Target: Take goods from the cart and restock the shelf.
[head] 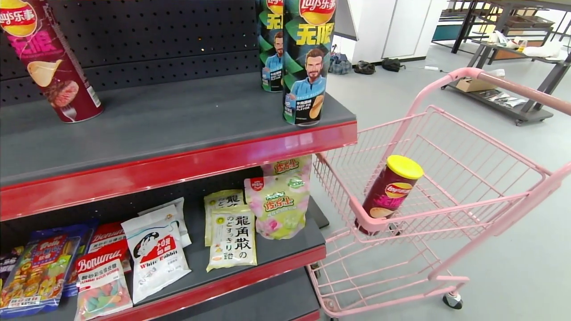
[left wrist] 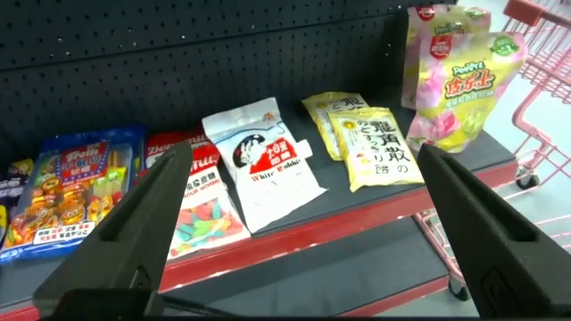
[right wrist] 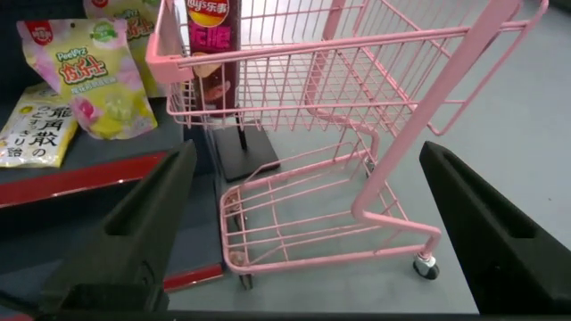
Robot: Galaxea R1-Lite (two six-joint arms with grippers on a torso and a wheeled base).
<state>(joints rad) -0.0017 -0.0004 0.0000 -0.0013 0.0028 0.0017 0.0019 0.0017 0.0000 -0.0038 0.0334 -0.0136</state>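
Latin and Chinese lettering marks the chip cans [head: 308, 62] and the candy bags [head: 156, 254].

Head view high over shelf [head: 178, 116] and cart [head: 513, 88], wrists low

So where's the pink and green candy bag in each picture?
Head view: the candy bag stands at the lower shelf's end, nearest the pink cart.
Left wrist view: upright beside the yellow bags.
Right wrist view: between yellow bags and cart, here.
Landmark: those yellow bags.
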